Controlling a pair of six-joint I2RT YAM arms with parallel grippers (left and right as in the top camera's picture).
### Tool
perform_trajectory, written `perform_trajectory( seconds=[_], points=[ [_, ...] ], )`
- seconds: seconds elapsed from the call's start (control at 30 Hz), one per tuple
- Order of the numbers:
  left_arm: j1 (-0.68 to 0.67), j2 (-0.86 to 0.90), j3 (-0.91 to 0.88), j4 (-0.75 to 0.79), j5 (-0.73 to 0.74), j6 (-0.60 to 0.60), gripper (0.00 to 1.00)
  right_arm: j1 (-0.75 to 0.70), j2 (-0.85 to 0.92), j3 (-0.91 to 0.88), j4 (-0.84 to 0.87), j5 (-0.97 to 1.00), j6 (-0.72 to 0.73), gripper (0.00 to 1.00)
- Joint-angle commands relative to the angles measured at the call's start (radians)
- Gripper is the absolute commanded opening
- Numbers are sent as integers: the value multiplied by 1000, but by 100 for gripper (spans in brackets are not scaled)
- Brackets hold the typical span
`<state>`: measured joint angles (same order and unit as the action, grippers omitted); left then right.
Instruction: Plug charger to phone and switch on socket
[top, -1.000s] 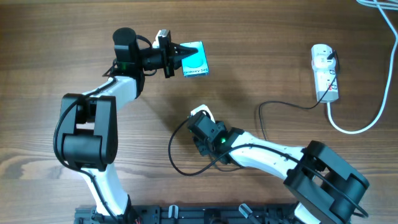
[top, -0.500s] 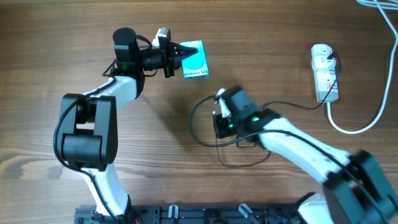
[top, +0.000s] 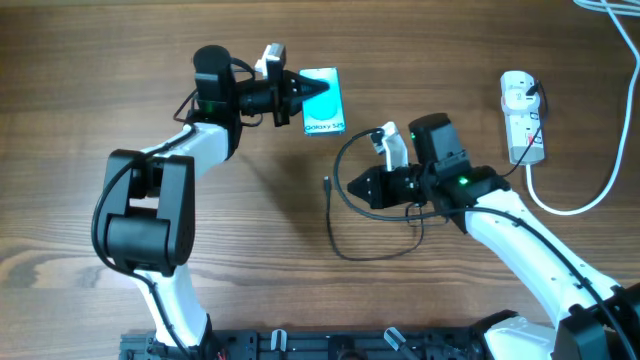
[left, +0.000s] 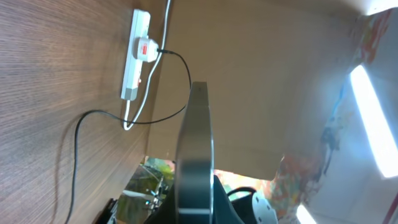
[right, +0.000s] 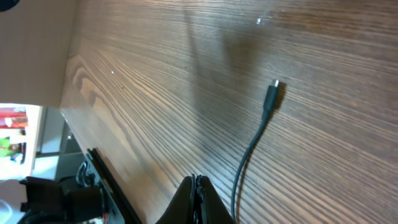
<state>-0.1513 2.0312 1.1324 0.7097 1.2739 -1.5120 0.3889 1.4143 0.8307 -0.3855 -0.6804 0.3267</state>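
The phone (top: 324, 103), teal screen up, is held at its left edge by my left gripper (top: 300, 90), which is shut on it at the table's far middle. In the left wrist view the phone (left: 195, 149) shows edge-on between the jaws. The charger, a thin black cable (top: 337, 238), loops on the table; its plug tip (top: 328, 182) points away, below the phone. My right gripper (top: 352, 189) is shut on nothing, above and beside the cable. The right wrist view shows the tip (right: 273, 89) ahead of the shut jaws (right: 196, 182). The socket (top: 522, 117) lies far right.
A thick white cord (top: 580, 205) curves from the socket along the right edge. The socket (left: 135, 56) with its black plug also shows in the left wrist view. Bare wooden table (top: 200, 230) lies between the arms.
My right gripper has swung up and to the right, leaving the cable and its tip on the table. My left gripper has shifted the phone slightly right and turned it.
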Motion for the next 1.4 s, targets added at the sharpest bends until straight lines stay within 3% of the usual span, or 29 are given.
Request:
perform_trajectory(
  seconds=[0.0,0.07,0.13,0.27,0.43,0.67,0.97,1.37],
  points=[
    [10,11,21,8,-11,43,4,12,-9,-7,-12,24,-70,40],
    [19,11,21,8,-20,43,4,41,-9,-7,-11,88,-100,67],
    [31,11,21,8,-22,43,4,97,-9,-7,-13,229,-120,81],
    [50,11,21,8,-22,43,4,239,-3,-7,4,520,-121,93],
    [79,11,21,8,-20,43,4,373,55,-6,35,760,-117,91],
    [117,11,21,8,6,47,4,422,224,64,51,867,-114,88],
    [121,11,21,12,25,47,4,423,414,218,-2,883,-79,77],
    [121,11,21,12,35,47,4,423,445,225,8,894,-58,62]
  ],
)
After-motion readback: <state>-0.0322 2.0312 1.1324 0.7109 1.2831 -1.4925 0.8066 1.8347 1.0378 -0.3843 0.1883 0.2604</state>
